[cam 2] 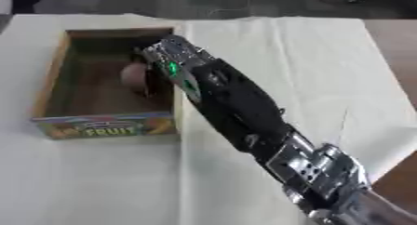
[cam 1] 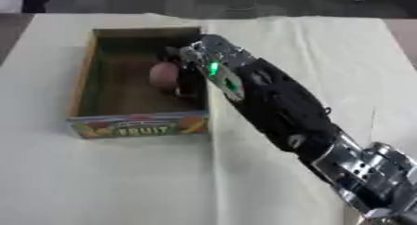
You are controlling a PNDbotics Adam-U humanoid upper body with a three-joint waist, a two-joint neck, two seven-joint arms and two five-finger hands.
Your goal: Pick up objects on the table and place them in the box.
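My right robot hand [cam 1: 185, 63] reaches inside the box [cam 1: 83, 75], near the tabletop's [cam 1: 122, 182] far left corner, fingers curled around a pinkish round object [cam 1: 163, 75]; probably light, smooth, best cupped around its middle.

**What the frames keep from view**

The black-and-silver right hand [cam 1: 183, 63] reaches into the shallow cardboard box with a printed "FRUIT" front [cam 1: 138, 125], and its wrist covers the box's right wall. The fingers are blurred against a rounded pinkish object [cam 1: 164, 74], whose right side is hidden; what it is cannot be told. The cream-cloth-covered desk [cam 2: 97, 182] runs off the lower edge.
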